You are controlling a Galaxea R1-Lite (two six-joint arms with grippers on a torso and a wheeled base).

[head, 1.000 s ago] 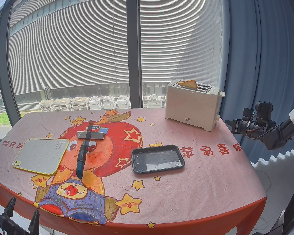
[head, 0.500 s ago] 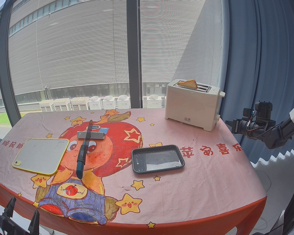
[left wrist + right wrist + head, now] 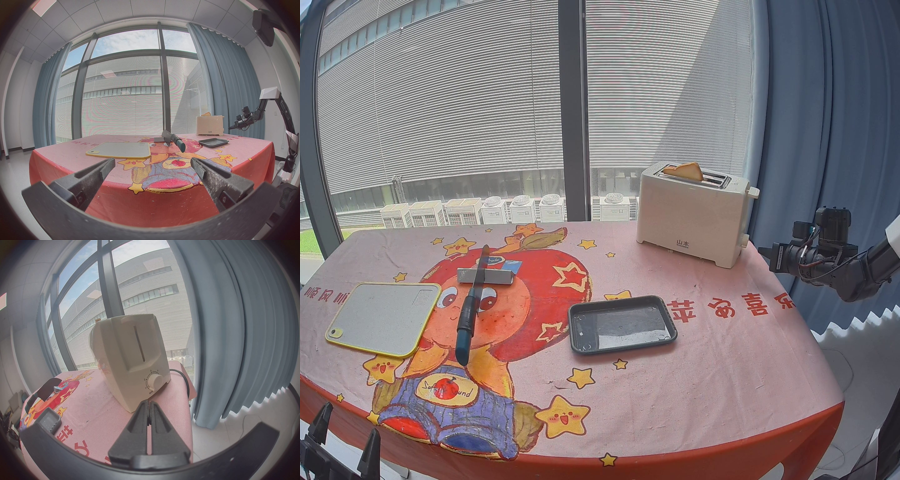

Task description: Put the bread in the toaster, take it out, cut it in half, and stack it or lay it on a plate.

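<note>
I count one bread slice [image 3: 684, 170] sticking out of one toaster [image 3: 690, 219] at the table's [image 3: 706, 375] far right corner, one plate [image 3: 622, 324] mid-table, one knife [image 3: 470, 309], one board [image 3: 384, 317] by the left edge, right gripper [image 3: 149, 404] clenched beside the toaster, left gripper [image 3: 152, 162] released.

The toaster [image 3: 694, 215] has a small dark two-character mark low on its front face. Its end dial [image 3: 155, 381] is ringed with marks too small to read. The tablecloth [image 3: 700, 381] carries large red characters [image 3: 725, 307] right of the tray [image 3: 622, 324]. More red characters [image 3: 322, 294] run along its left edge, and the near apple badge [image 3: 447, 389] carries script lettering.
</note>
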